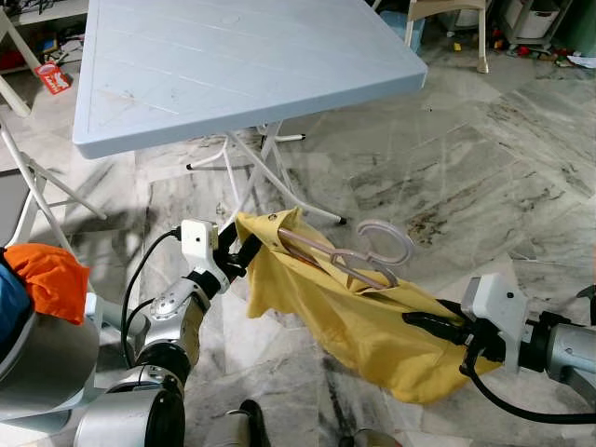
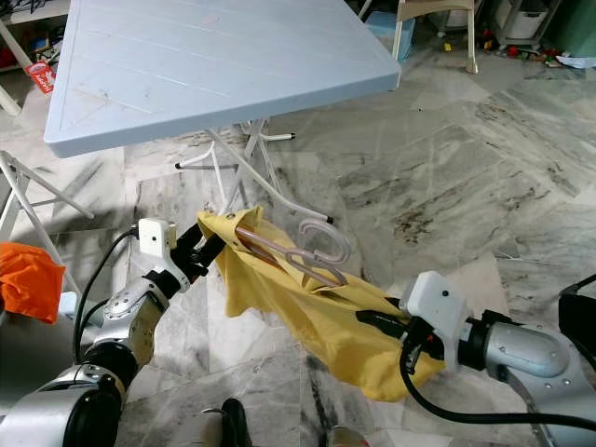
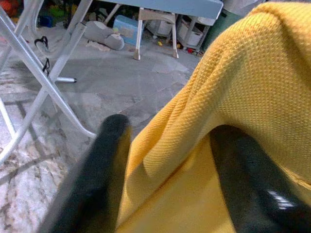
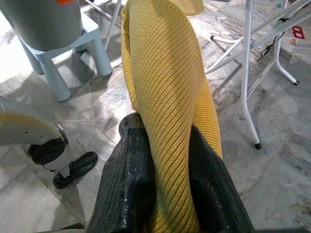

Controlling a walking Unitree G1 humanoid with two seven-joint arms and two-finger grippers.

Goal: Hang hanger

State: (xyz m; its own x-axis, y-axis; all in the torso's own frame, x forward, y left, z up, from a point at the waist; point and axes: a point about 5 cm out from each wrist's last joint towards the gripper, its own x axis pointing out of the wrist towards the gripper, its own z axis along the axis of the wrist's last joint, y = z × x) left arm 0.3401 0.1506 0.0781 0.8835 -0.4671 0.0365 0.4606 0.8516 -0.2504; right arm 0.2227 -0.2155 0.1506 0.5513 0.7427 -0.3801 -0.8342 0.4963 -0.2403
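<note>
The yellow garment [image 1: 354, 321] is soft and limp; the left gripper [image 1: 244, 253] is open around one end and the right gripper [image 1: 430, 323] pinches the other. The rigid hanger [image 1: 358, 259] lies loose inside and may slip.

Yellow cloth [image 1: 363, 321], pale pink hanger [image 1: 377, 253]

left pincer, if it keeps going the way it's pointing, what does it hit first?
The yellow garment itself: the left pincer is already open around its edge. Beyond the cloth, probably the hanger inside it, though depth is unclear. The right pincer grips the far end.
</note>
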